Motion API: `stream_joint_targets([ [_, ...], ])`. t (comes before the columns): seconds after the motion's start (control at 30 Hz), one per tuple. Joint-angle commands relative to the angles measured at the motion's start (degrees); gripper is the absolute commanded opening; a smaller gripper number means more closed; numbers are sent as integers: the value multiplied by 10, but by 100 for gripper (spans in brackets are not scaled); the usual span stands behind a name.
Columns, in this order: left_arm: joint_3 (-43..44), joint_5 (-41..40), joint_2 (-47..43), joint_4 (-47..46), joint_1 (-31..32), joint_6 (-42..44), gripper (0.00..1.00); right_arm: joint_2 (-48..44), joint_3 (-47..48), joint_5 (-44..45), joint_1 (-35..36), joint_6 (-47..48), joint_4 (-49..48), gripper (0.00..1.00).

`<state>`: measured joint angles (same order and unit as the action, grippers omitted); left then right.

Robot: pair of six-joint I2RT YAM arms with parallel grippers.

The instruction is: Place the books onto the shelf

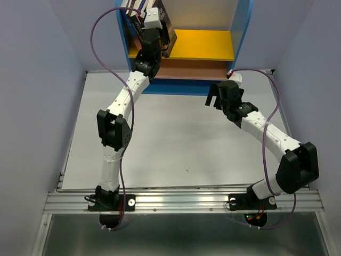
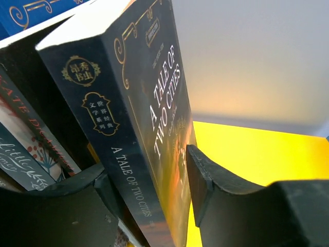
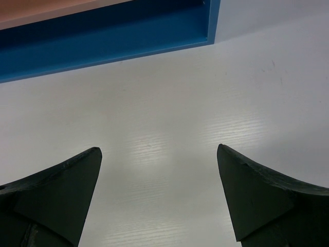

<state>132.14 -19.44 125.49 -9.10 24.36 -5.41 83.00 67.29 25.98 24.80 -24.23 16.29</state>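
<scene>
A dark blue book [image 2: 154,128] titled "A Tale of Two Cities" stands upright on the yellow board [image 2: 257,149] of the shelf [image 1: 242,32], leaning on other books [image 2: 31,154] to its left. One of those shows "Little" lettering. My left gripper [image 2: 148,162] reaches into the shelf's upper left corner [image 1: 154,21], its fingers either side of that book with slim gaps showing, so it is open. My right gripper [image 1: 216,101] hovers over the table [image 3: 164,103] in front of the shelf, open and empty [image 3: 159,149].
The shelf's blue bottom rail [image 3: 103,41] and brown lower board [image 1: 192,69] lie just beyond the right gripper. The pale back panel [image 2: 247,56] is behind the book. The right part of the yellow board [image 1: 205,45] carries nothing.
</scene>
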Motion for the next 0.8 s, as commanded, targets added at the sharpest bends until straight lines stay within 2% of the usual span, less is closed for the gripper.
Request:
stream_joint_targets([
  [0.0, 11, -56, -36, -32, -29, 14, 59, 15, 33, -19, -3, 0, -10, 100],
  [0.07, 10, -60, -38, -33, -28, 14, 55, 20, 36, -30, -3, 1, -8, 100],
  [0.2, 9, -74, -45, -33, -25, 15, 59, 27, 41, -39, -3, 3, -8, 100],
  [0.27, 10, -96, -49, -36, -19, 20, 56, 31, 45, -43, -3, 4, -8, 100],
  [0.47, 21, -138, -62, -40, -6, 36, 58, 42, 54, -63, -3, 8, -8, 100],
  [0.53, 21, -143, -69, -36, -5, 36, 63, 45, 57, -69, -3, 8, -7, 100],
  [0.6, 18, -152, -82, -36, -5, 37, 63, 49, 58, -76, -3, 9, -6, 100],
  [0.63, 18, -154, -84, -36, -5, 39, 69, 50, 59, -77, -3, 10, -7, 100],
  [0.77, 19, -168, -106, -36, -5, 51, 81, 53, 61, -94, -3, 11, -7, 100],
])
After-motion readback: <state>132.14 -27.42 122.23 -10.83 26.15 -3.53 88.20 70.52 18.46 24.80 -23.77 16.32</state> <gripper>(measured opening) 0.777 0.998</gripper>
